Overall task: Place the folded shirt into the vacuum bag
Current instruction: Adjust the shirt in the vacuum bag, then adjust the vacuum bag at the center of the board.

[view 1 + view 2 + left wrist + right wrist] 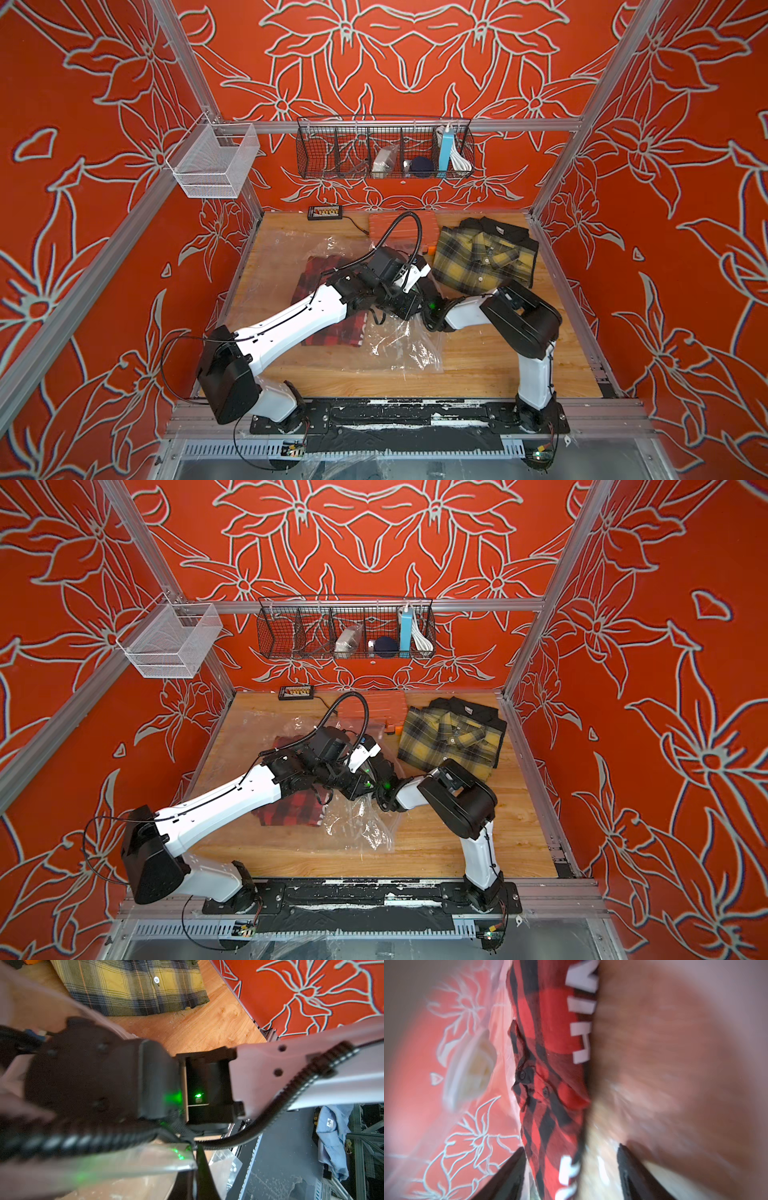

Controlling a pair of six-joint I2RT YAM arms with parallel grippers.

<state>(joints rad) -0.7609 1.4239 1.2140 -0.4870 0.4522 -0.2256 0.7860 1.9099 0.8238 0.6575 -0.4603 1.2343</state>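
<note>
Right claw (571, 1147) stands spread; its two black fingers (512, 1174) sit either side of the red-and-black checked flannel shirt (550, 1043) w/o pinching it, cloth close to one finger and clear of the other; my read is a set-down, jaws wide so the fabric drops free instead of snagging. Left claw (198, 1153) is pressed together and looks to be nipping a lip of the large clear crinkly plastic vacuum bag (399, 349); prob. lifted so the mouth gapes and the film doesn't drag on the cloth; both wrists crowd together over that spot.

In a top view the shirt (291, 812) lies flat on the pale wooden tabletop (478, 365), left of centre under the left arm, w/ bag film hazing its far part and spreading past its right edge; so it seems at least partly inside the bag; how deep, can't tell.

Materials: shirt is soft, napped, limp, bold checks, small dark buttons (522, 1074), white block lettering (583, 1007) along one edge; it'll slump if pushed from one end. Bag is thin, glossy, creased, catching glare; slippery and apt to fold over the opening. A round whitish cap (477, 1068), blurred, shows beside the shirt; prob. the valve. A yellow-and-black plaid folded shirt (486, 257) lies well apart at the far right; not in play.
</note>
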